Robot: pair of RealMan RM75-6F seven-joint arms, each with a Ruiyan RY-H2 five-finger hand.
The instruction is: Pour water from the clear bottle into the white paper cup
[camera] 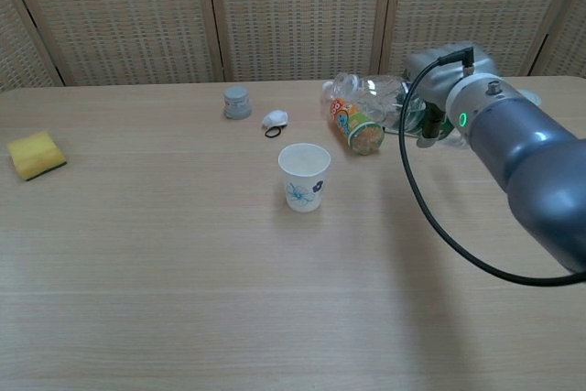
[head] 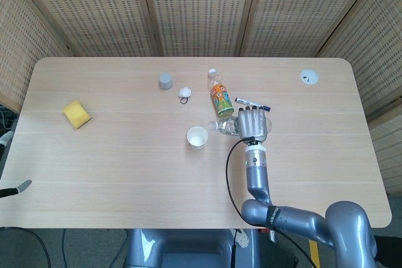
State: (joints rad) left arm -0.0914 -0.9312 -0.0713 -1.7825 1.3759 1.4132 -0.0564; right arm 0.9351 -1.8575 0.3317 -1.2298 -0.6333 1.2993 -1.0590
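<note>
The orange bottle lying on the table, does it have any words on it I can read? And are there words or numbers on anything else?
Nothing here can be read.
Orange-labelled plastic bottle: colourful print on the label, too small and blurred to read.
White paper cup: a small blue picture, no letters to make out.
White marker pen: no text visible.
Clear plastic bottle held by the right hand: no label visible.
</note>
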